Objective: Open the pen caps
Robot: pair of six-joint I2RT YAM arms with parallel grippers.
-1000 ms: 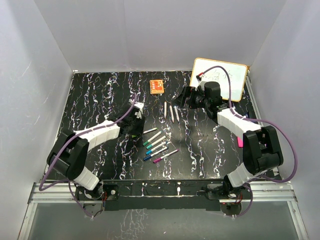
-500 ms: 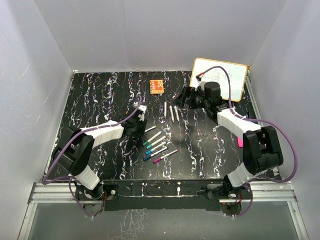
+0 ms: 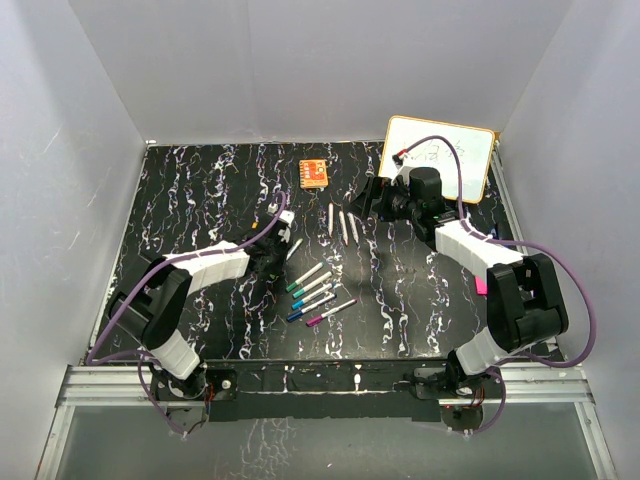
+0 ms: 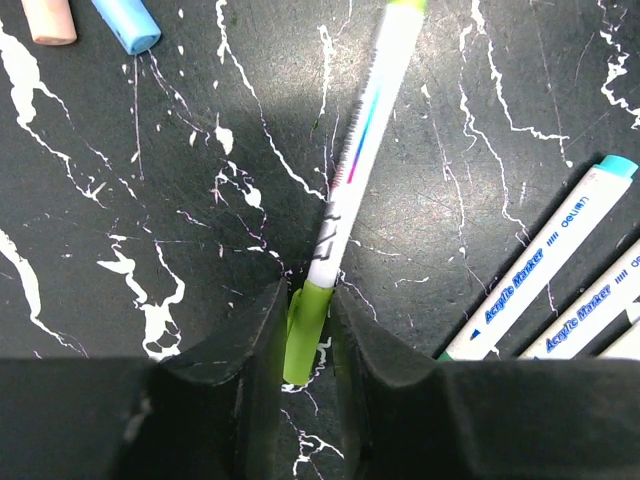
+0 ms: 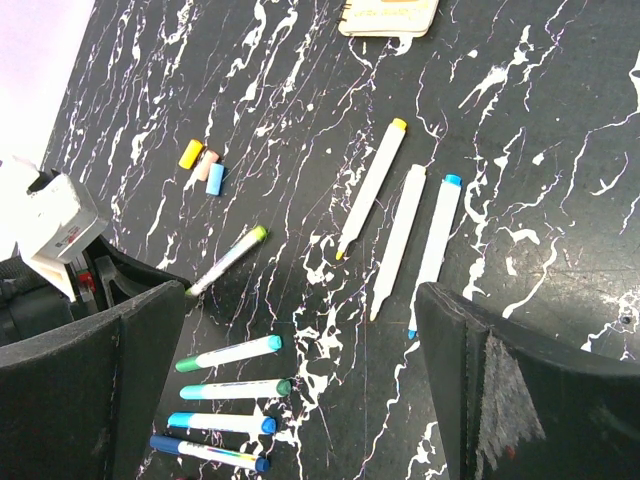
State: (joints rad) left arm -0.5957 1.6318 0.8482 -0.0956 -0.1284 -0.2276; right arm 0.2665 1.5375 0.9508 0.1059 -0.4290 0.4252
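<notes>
**Robot test cell, laboratory type**

Item: my left arm (image 3: pixel 200 265) and right arm (image 3: pixel 465 240), bolted at an aluminium rail (image 3: pixel 560 385), near edge. Black marbled tabletop (image 3: pixel 190 190). Plain pale walls (image 3: pixel 300 70) enclosing left, far, right. Whiteboard (image 3: pixel 470 165), far right.

Both arms, the left arm (image 3: pixel 195 268) at lower left of the overhead view and the right arm (image 3: pixel 462 243) at right, share 1 build: white shells on the long links, blocky black housings at the joints. A purple cable (image 3: pixel 437 138) loops along each. In the wrist views, the left claw (image 4: pixel 308 325) and right claw (image 5: pixel 300 290) each show 2 thick matte-black fingers — wedge-shaped, with rounded edges.
</notes>
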